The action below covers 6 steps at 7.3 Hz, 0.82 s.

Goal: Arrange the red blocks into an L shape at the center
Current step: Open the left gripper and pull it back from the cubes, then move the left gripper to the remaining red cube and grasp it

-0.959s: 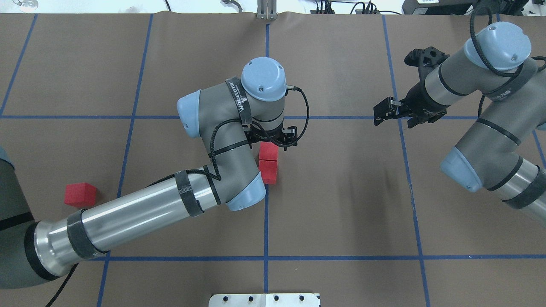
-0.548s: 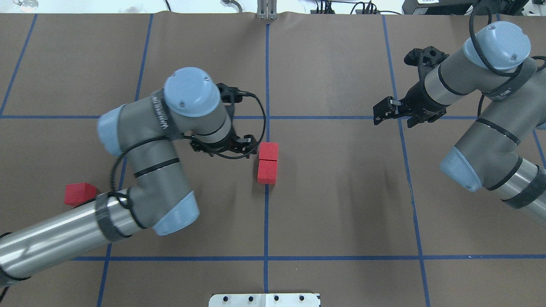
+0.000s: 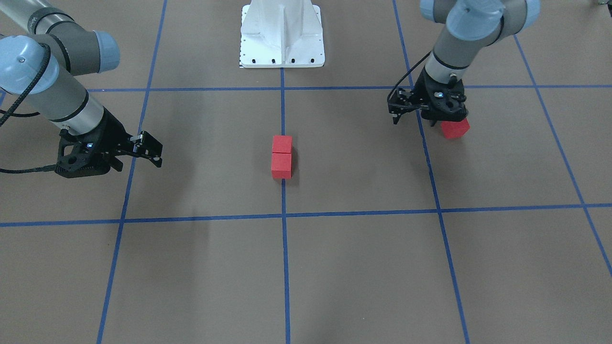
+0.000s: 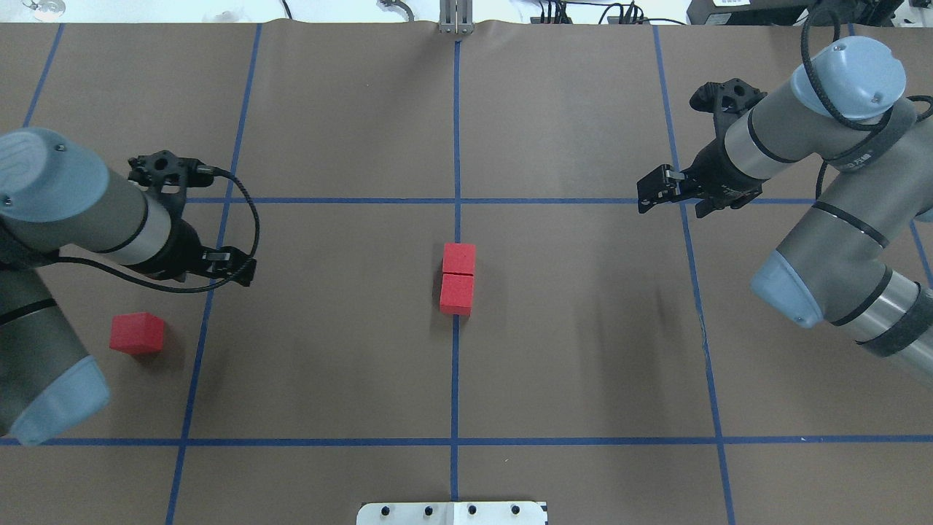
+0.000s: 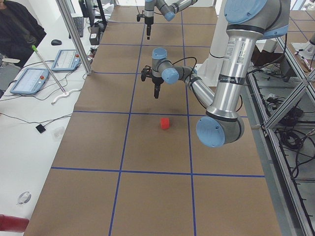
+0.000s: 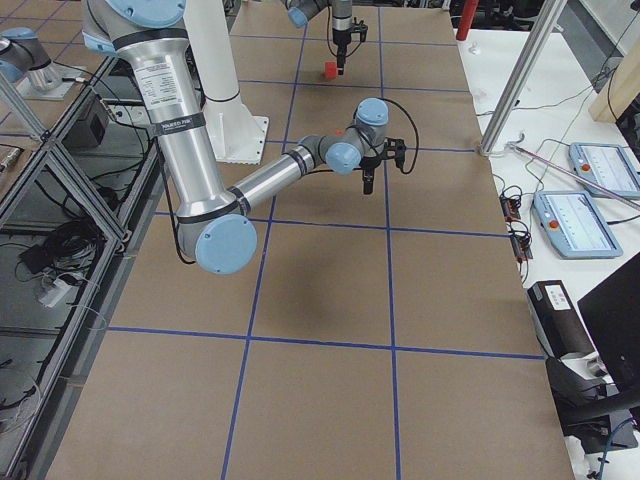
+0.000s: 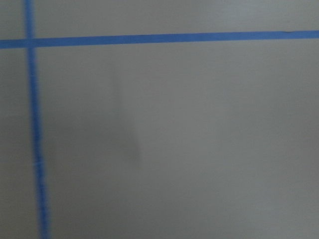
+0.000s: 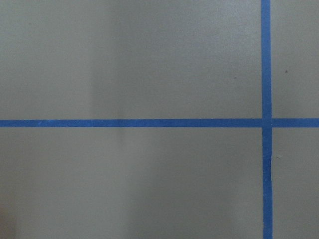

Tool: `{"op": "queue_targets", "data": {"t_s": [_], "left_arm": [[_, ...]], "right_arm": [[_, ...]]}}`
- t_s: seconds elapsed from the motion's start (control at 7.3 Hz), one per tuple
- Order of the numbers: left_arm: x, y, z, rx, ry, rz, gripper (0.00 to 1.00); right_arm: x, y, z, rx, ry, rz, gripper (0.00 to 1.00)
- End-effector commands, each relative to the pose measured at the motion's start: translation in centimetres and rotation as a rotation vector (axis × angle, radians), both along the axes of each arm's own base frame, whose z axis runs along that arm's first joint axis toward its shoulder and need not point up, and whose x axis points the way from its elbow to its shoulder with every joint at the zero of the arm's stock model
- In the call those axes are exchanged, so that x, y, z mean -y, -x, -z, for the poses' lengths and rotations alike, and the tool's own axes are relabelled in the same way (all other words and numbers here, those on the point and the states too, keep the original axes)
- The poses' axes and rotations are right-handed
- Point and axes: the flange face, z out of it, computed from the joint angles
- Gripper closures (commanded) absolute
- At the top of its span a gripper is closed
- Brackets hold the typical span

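At the near left of the surface (image 4: 328,379) sits one red block (image 4: 137,333). Just beyond it hovers the left hand (image 4: 237,267), fingers parted, empty. At centre, two red blocks (image 4: 458,277) touch. Far right, the right hand (image 4: 654,192) hangs likewise parted and empty.

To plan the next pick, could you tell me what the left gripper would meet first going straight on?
Probably bare brown table paper: the left gripper points roughly down, and the lone small red cube sits off to its side.

Left claw (image 4: 237,267) and right claw (image 4: 656,189) both point downward, jaws spread.
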Motion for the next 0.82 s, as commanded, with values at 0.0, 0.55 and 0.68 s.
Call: {"op": "queue_targets", "data": {"t_s": [0.0, 0.55, 0.68], "left_arm": [[-0.9, 5.4, -7.1, 0.066, 0.041, 0.000, 0.00], [-1.7, 5.4, -11.3, -0.005, 0.214, 0.205, 0.00], [-1.6, 5.2, -12.1, -0.005, 0.228, 0.208, 0.00]], "right_arm": [[0.0, 0.1, -0.1, -0.002, 0.002, -0.001, 0.01], [0.1, 0.1, -0.1, -0.004, 0.001, -0.003, 0.01], [0.1, 0.1, -0.1, -0.004, 0.002, -0.004, 0.01]]}}
